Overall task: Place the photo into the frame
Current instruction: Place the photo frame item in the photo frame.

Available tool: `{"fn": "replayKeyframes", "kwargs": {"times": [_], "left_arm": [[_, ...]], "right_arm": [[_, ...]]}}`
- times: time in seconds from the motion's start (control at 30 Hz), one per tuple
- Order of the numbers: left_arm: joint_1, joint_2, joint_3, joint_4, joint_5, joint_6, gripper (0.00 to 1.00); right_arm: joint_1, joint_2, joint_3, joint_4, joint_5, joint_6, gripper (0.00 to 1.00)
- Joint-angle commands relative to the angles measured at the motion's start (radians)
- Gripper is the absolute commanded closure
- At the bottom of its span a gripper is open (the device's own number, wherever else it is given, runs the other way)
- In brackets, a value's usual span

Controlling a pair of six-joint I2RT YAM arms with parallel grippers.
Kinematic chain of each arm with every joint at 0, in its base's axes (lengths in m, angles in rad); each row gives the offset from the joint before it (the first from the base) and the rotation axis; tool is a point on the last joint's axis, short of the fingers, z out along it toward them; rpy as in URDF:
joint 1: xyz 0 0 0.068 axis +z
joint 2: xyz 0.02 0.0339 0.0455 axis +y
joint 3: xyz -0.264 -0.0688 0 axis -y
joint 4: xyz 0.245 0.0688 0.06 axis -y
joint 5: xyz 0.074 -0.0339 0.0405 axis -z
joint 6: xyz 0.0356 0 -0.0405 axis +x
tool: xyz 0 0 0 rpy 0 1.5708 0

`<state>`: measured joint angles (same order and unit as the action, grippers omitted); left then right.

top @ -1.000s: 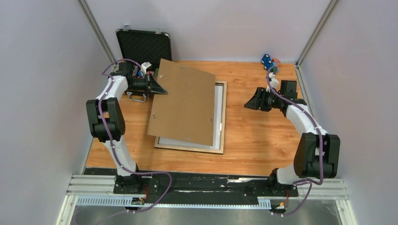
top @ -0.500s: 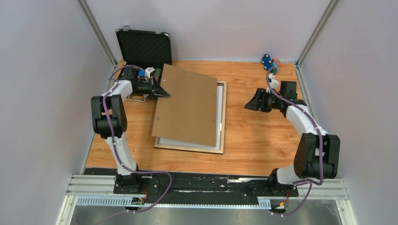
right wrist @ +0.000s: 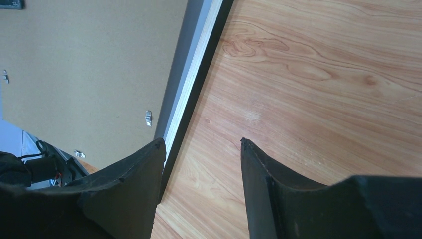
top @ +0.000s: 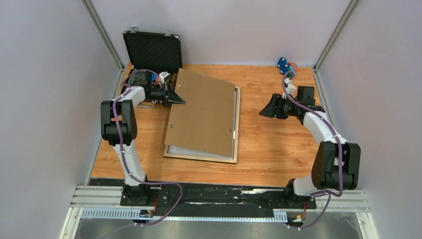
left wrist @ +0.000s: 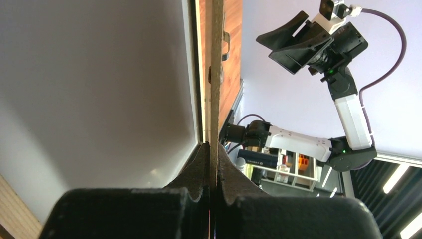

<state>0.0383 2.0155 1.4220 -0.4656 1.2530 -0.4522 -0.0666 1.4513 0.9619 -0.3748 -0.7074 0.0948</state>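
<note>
My left gripper [top: 177,99] is shut on the left edge of a plain brown backing board [top: 204,114], which hangs tilted over the frame [top: 237,124]. In the left wrist view the board's thin edge [left wrist: 215,74] runs straight up from between my pinched fingertips [left wrist: 201,154], with a pale grey-white surface [left wrist: 99,89] beside it inside the frame. The photo is hidden; no printed picture shows. My right gripper [top: 263,112] stands open above bare table to the right of the frame, its jaws apart beside the frame's black and white edge [right wrist: 196,89] in the right wrist view.
An open black case [top: 152,47] stands at the back left, close behind my left gripper. A small blue object [top: 283,64] lies at the back right corner. Grey walls close in the wooden table [top: 273,144] on three sides.
My left gripper has moved to the right and down with the board, swinging it further over the frame so less of the pale inside shows. The right arm has not moved.
</note>
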Motion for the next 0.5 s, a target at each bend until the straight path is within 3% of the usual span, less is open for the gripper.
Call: {"fn": "replayKeyframes", "kwargs": {"times": [0.0,0.47], "left_arm": [[-0.012,0.009,0.020,0.026,0.090,-0.028,1.00],[-0.026,0.052,0.041,0.002,0.082,0.004,1.00]], "right_arm": [[0.001,-0.035,-0.004,0.041,0.000,-0.018,0.44],[-0.001,-0.032,-0.006,0.040,-0.001,-0.021,0.44]]}}
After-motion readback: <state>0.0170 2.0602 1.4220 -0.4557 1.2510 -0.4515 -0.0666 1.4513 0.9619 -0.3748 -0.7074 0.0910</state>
